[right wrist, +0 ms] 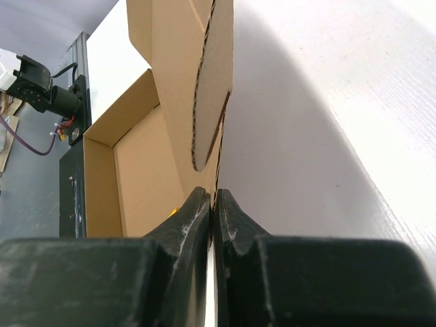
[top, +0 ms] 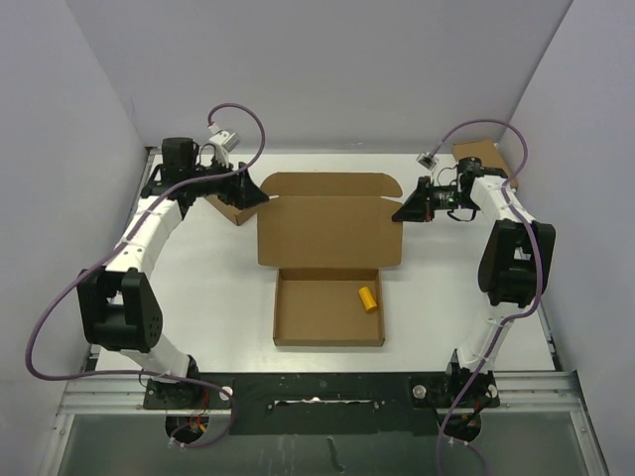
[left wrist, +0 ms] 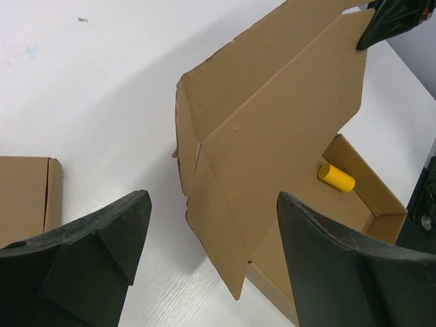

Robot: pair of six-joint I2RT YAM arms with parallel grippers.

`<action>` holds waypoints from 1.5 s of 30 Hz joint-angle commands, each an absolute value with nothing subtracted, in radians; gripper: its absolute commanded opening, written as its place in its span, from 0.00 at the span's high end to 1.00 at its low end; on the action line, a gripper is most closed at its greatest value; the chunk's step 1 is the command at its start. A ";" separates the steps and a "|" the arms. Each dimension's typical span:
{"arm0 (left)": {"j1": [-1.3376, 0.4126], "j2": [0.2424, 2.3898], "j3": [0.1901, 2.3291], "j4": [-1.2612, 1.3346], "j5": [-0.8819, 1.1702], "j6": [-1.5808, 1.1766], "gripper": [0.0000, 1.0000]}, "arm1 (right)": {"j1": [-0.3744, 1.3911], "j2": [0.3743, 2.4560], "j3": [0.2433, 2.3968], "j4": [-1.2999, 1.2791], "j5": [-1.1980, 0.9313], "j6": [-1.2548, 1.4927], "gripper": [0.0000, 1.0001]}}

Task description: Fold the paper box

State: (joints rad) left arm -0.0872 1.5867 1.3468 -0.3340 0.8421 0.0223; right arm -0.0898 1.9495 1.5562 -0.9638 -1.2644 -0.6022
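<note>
The paper box (top: 327,233) lies mid-table with its lid panel raised behind the shallow tray (top: 281,309). A yellow cylinder (top: 368,298) lies in the tray and also shows in the left wrist view (left wrist: 336,177). My left gripper (top: 260,198) is open at the lid's left edge. In its wrist view (left wrist: 214,199) the lid's pointed side flap (left wrist: 225,231) hangs between the spread fingers without touching them. My right gripper (top: 399,214) is shut on the lid's right side flap; in its wrist view (right wrist: 213,197) the cardboard edge (right wrist: 216,82) is pinched between the fingers.
A small ready-made brown box (top: 230,206) sits behind my left gripper and shows at the left of the left wrist view (left wrist: 24,194). Another small box (top: 481,157) sits at the back right corner. Walls close the table on three sides.
</note>
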 commanded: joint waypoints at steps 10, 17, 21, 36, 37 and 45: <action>-0.086 1.686 1.412 -0.417 0.890 0.046 0.43 | -0.081 1.868 1.596 -0.977 -1.266 -0.651 1.00; -0.087 1.733 1.419 -0.423 0.913 0.031 0.60 | -0.081 1.864 1.594 -0.978 -1.267 -0.651 1.00; -0.087 1.752 1.427 -0.436 0.918 0.031 0.66 | -0.081 1.862 1.594 -0.978 -1.267 -0.650 1.00; -0.104 1.707 1.385 -0.332 0.919 -0.060 1.00 | -0.077 1.832 1.583 -0.921 -1.224 -0.616 1.00; -0.107 1.694 1.370 -0.299 0.907 -0.083 1.00 | -0.073 1.826 1.583 -0.905 -1.205 -0.602 1.00; -0.177 1.633 1.310 -0.102 0.723 -0.240 1.00 | -0.034 1.770 1.626 -0.759 -0.992 -0.482 1.00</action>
